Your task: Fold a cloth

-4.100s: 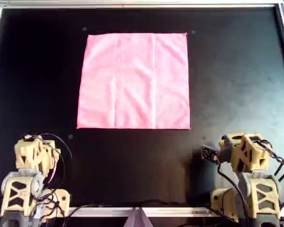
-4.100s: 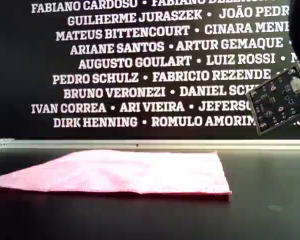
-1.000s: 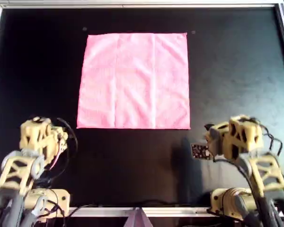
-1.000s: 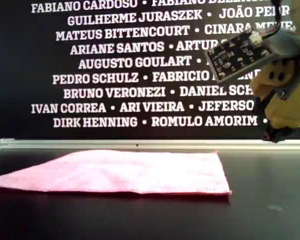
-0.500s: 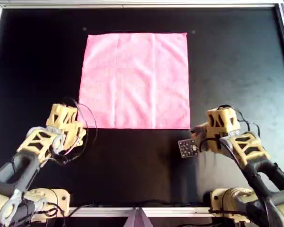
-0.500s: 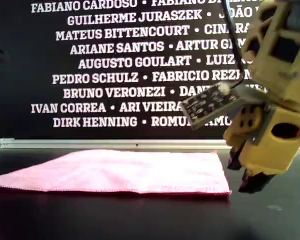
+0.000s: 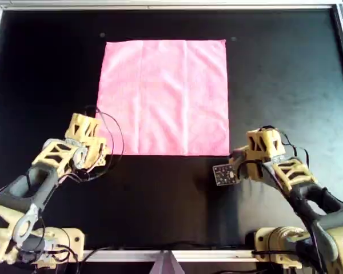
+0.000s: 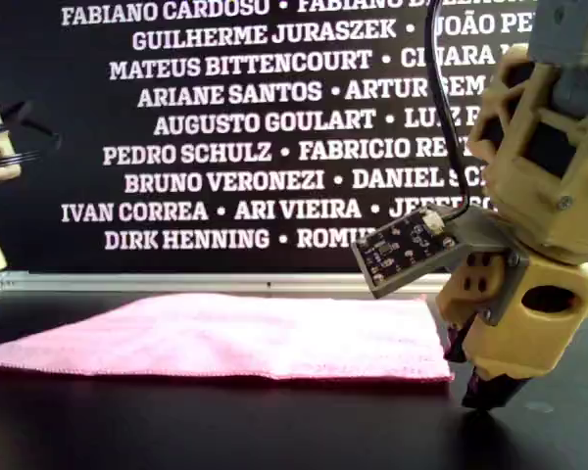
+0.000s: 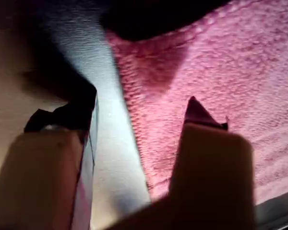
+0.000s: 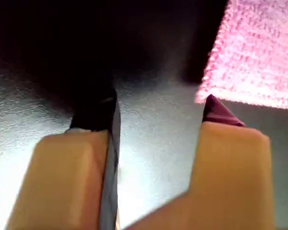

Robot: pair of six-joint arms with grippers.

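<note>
Both grippers, left [image 7: 97, 149] and right [image 7: 235, 155], are hanging wide open at the near corners of the flat pink cloth [image 7: 163, 94].

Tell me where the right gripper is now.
In the overhead view, the right gripper sits just outside the cloth's lower right corner, open, over the black table.

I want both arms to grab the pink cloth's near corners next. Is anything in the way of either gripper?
Nothing visible. The bright pink square cloth lies flat and alone on the black table. The left gripper, jaws open, already straddles its edge; the right gripper, also open, sits just beside a corner with only bare table between.
</note>
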